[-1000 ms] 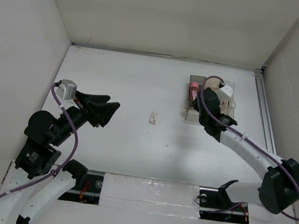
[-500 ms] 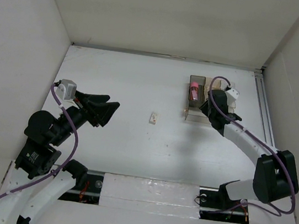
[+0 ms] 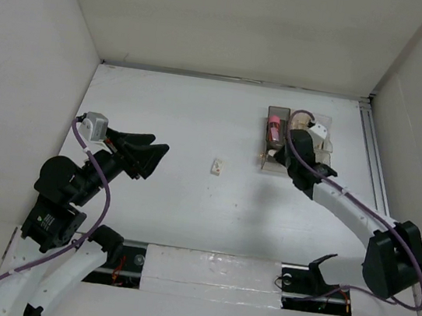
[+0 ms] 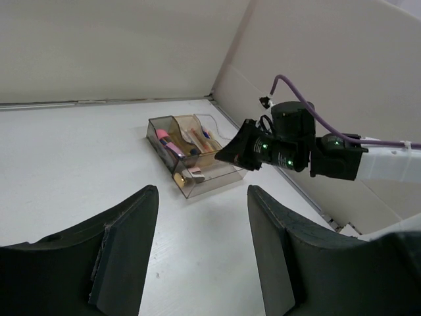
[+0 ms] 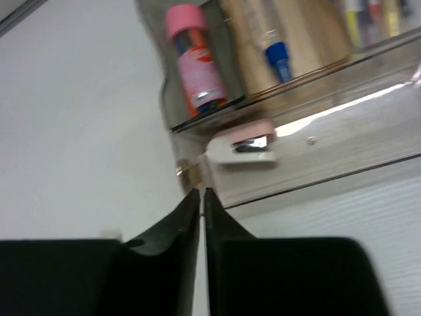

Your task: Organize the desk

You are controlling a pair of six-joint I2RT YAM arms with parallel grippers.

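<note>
White matte worktop [image 3: 185,115] lies under both arms, rail [image 3: 374,153] along right edge. Clear tray [image 4: 214,184] far right. Right hand [image 5: 201,201] pinched closed, empty, beside tray. Left hand [image 4: 202,191] parted, empty.

Matte white desk [image 3: 192,124]; clear glossy plastic tray [image 5: 342,151]; smooth pink plastic bottle [image 5: 194,66].

**Two robot arms: one pincer spread, one pressed together**

The left arm [image 3: 73,186] sits folded at the lower left of the overhead view. Its left pincer [image 3: 155,150] points right, fingers spread with nothing between them. The right arm [image 3: 349,213] stretches from the lower right toward the upper centre. The right pincer [image 5: 201,195] has its fingers pressed together, empty.
</note>
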